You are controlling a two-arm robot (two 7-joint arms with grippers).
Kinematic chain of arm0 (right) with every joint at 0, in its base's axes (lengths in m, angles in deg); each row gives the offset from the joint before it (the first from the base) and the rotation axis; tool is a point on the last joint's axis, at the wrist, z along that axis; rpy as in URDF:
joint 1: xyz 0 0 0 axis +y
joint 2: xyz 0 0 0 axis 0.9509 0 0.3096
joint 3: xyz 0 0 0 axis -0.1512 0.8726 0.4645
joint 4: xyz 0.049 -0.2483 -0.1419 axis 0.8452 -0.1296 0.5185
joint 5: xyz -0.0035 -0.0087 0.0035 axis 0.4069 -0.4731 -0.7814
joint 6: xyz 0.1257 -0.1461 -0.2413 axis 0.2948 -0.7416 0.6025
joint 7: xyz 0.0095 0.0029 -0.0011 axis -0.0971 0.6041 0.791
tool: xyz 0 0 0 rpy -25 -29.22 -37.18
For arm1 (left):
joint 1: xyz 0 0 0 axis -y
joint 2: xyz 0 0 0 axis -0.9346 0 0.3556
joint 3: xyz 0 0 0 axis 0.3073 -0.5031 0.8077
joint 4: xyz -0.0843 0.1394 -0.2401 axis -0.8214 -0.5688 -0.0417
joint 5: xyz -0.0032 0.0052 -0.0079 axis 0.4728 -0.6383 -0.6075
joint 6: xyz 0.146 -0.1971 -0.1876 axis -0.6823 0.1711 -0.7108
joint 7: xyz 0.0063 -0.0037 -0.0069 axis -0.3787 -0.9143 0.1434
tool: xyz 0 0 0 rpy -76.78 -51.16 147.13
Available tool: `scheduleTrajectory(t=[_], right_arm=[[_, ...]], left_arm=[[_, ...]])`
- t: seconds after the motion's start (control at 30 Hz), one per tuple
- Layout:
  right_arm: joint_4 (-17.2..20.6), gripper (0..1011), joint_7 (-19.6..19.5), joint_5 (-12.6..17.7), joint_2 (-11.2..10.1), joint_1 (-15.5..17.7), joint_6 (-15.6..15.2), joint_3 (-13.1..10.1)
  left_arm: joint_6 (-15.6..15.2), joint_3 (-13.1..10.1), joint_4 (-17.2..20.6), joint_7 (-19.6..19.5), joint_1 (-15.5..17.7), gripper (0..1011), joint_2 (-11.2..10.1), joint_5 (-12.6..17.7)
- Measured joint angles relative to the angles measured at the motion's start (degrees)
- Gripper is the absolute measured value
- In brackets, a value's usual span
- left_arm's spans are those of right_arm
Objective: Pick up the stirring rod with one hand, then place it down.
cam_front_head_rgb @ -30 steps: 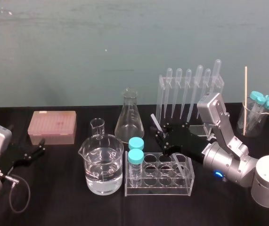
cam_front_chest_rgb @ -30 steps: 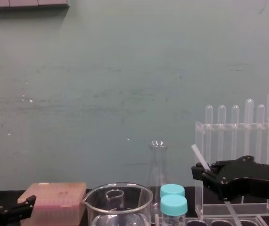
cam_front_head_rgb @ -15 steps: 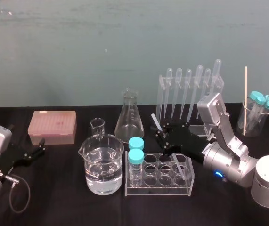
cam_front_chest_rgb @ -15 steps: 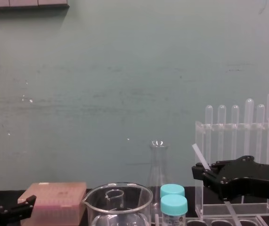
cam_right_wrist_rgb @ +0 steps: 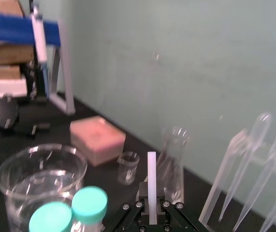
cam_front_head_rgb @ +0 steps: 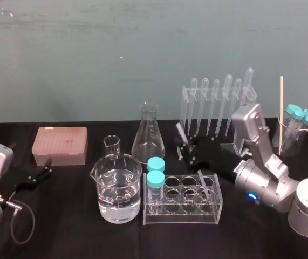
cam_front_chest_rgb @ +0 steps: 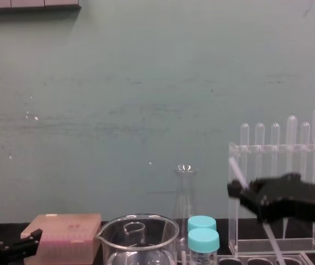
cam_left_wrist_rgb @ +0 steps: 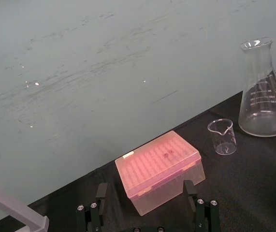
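Black cloth covers the bench (cam_front_head_rgb: 67, 226). On the head camera, my right end effector (cam_front_head_rgb: 187, 149) is pinched on the stirring rod (cam_front_head_rgb: 203, 179), with both rod ends sticking out. The rod's long axis is tilted. Its upper end leans back and left of the end effector, and its lower end comes forward and right over the clear tube rack (cam_front_head_rgb: 182, 208). I cannot tell whether it touches the rack. The pipette stand (cam_front_head_rgb: 218, 102) is just behind the end effector and the conical flask (cam_front_head_rgb: 148, 135) is near on its left, so room is tight there. Bare bench lies in front of the tube rack. My left end effector (cam_front_head_rgb: 47, 167) sits parked well to the left, with the pink tip box (cam_front_head_rgb: 60, 144) just behind it.

On the left wrist camera, that end effector's fingers (cam_left_wrist_rgb: 100, 203) are spread. The pink box lies just beyond them and a small beaker (cam_left_wrist_rgb: 221, 136) farther off.

On the right wrist camera, the rod stands straight out from between the closed fingers (cam_right_wrist_rgb: 164, 215), pointing toward the flask and wall.

On the chest camera, the rod slants through the right end effector. Its top end is up and left, in front of the pipette stand, and its lower end runs down and right toward the rack's wells. The large beaker (cam_front_chest_rgb: 138, 222) and teal-capped vials (cam_front_chest_rgb: 203, 238) sit to the end effector's left.
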Motion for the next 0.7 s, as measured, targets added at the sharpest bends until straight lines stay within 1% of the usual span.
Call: scheduleTrajectory(t=[0.07, 0.1, 0.23, 0.27, 0.4, 0.53, 0.57, 0.7], right_arm=[[0.16, 69, 0.0, 0.43, 0.38, 0.27, 1.66, -0.87], [0.37, 69, 0.01, 0.91, 0.76, 0.5, 3.26, -1.82], [0.67, 69, 0.37, 2.31, 1.72, 0.71, 6.58, -3.81], [0.73, 69, 0.9, 3.24, 2.22, 0.71, 8.2, -4.8], [0.75, 69, 3.08, 5.99, 3.39, 0.64, 12.23, -7.26], [0.81, 69, 3.8, 6.5, 3.7, 1.04, 13.71, -8.32], [0.84, 69, 4.1, 6.44, 3.69, 1.46, 14.44, -8.65], [0.88, 69, 4.74, 5.95, 3.4, 2.6, 15.53, -9.25]], left_arm=[[0.0, 0.0, 0.0, 0.0, 0.0, 1000, 0.0, 0.0], [0.0, 0.0, 0.0, 0.0, 0.0, 1000, 0.0, 0.0], [0.0, 0.0, 0.0, 0.0, 0.0, 1000, 0.0, 0.0], [0.0, 0.0, 0.0, 0.0, 0.0, 1000, 0.0, 0.0], [0.0, 0.0, 0.0, 0.0, 0.0, 1000, 0.0, 0.0], [0.0, 0.0, 0.0, 0.0, 0.0, 1000, 0.0, 0.0], [0.0, 0.0, 0.0, 0.0, 0.0, 1000, 0.0, 0.0], [0.0, 0.0, 0.0, 0.0, 0.0, 1000, 0.0, 0.0]])
